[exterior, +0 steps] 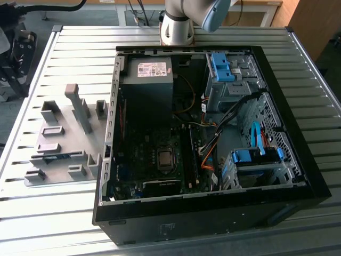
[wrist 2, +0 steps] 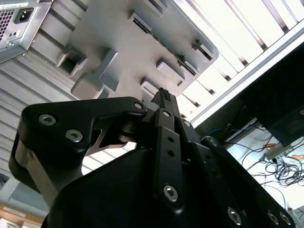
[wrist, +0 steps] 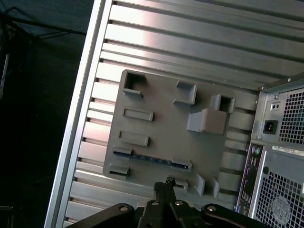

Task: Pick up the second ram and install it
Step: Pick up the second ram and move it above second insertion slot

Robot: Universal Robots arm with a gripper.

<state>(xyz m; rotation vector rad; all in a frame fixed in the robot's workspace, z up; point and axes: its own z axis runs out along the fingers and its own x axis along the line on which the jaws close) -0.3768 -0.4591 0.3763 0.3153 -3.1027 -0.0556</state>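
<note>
Gripper (wrist: pixel 166 184) is closed on nothing, fingertips pressed together, hanging well above the grey holder plate (wrist: pixel 161 126) with free air all round it. Second ram (wrist: pixel 152 158) stands on edge in the plate's long slot, a grey clip at each end. The plate lies on the slatted table (exterior: pixel 309 64), between the table's side rail and the open PC case (exterior: pixel 186 218).

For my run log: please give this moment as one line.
gripper: shut, empty, over holder | ram: in holder, not grasped
</note>
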